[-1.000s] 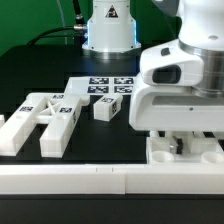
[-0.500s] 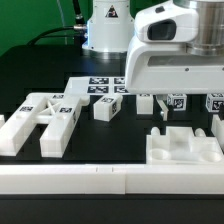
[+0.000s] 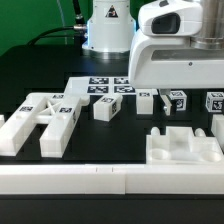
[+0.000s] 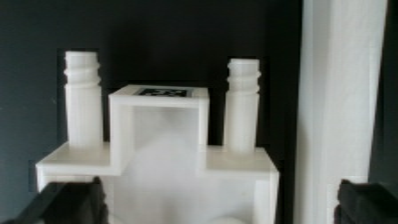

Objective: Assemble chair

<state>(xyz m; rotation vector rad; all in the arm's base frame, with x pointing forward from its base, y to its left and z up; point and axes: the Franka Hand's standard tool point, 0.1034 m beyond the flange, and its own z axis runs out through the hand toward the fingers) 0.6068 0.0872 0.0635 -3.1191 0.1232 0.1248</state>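
Observation:
My gripper (image 3: 182, 92) hangs open above a white chair piece (image 3: 184, 146) at the front on the exterior view's right. In the wrist view this piece (image 4: 169, 150) shows two ridged pegs and a tag on its raised middle, and it lies below my spread fingertips (image 4: 71, 200) without touching them. A large white X-braced chair part (image 3: 45, 120) lies at the exterior view's left. A small tagged cube (image 3: 107, 108) sits mid-table. Two small tagged pieces (image 3: 178, 100) (image 3: 215, 102) stand behind my gripper.
The marker board (image 3: 105, 86) lies flat in front of the robot base (image 3: 108, 30). A long white rail (image 3: 100, 182) runs along the table's front edge and shows in the wrist view (image 4: 338, 100) beside the pegged piece.
My gripper has risen from low over the pegged piece to well above it. The piece stays on the table.

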